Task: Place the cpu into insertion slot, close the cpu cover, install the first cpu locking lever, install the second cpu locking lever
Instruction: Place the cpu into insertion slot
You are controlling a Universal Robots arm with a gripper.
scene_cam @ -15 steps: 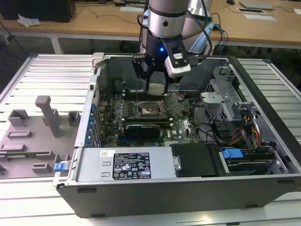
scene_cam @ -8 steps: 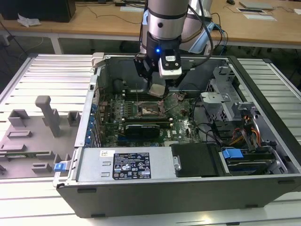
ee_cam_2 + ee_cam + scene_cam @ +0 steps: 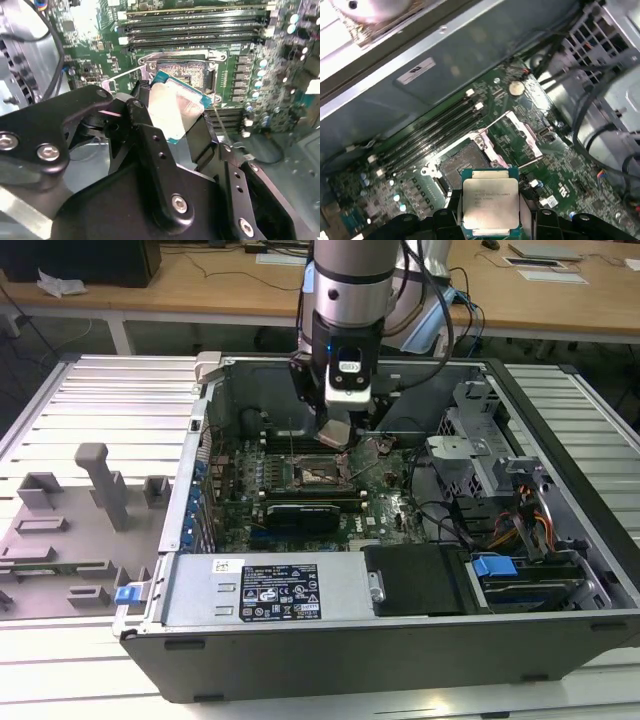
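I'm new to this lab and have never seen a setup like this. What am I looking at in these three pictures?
The exterior view shows a robot arm reaching down into an open computer case, which lies on a ribbed metal table. The other two pictures come from cameras riding near the arm's wrist. They look past its gripper at the green circuit board inside the case. The gripper is clamped on the cpu, a small square chip, and holds it by two opposite edges above the board. Just beyond the chip is the insertion slot, empty, with the cpu cover lying open beside it. Grey fixtures stand on the table at the exterior view's left.
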